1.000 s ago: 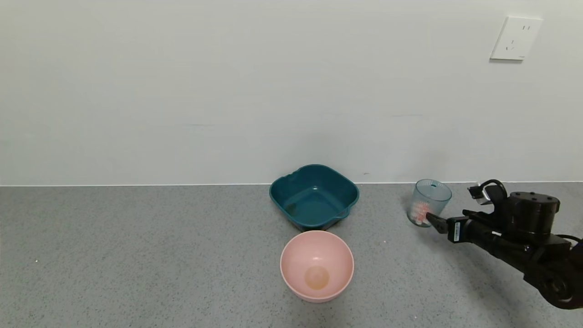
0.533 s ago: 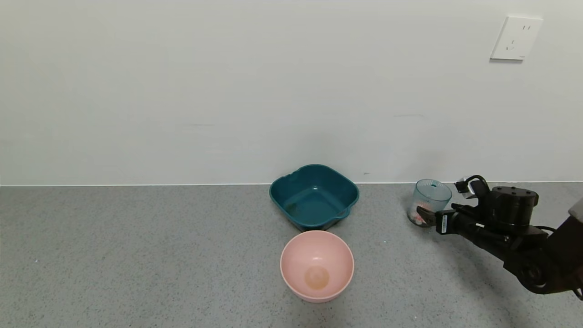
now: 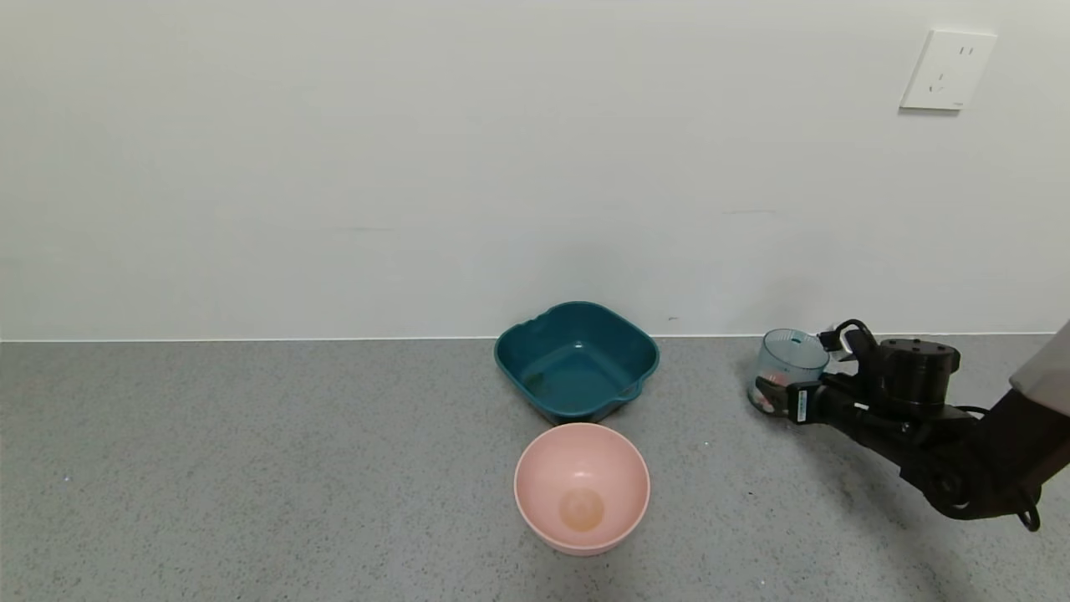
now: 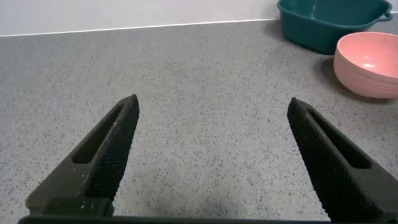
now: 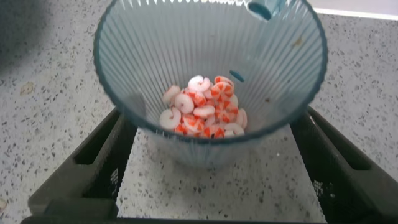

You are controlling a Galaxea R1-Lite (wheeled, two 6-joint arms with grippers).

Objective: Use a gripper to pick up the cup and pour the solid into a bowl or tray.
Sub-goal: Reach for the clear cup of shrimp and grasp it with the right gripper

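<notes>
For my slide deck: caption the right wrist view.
Open right gripper straddling the ribbed pale-blue cup, orange-and-white pieces inside.

1 cup, 2 bowls – teal, pink – 2 claws.

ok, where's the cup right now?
Head view: the cup stands on the counter's right side, right of the teal basin, near the wall, between the right gripper's open jaws.

A pink bowl sits on the grey counter; perhaps a wall socket above.
</notes>
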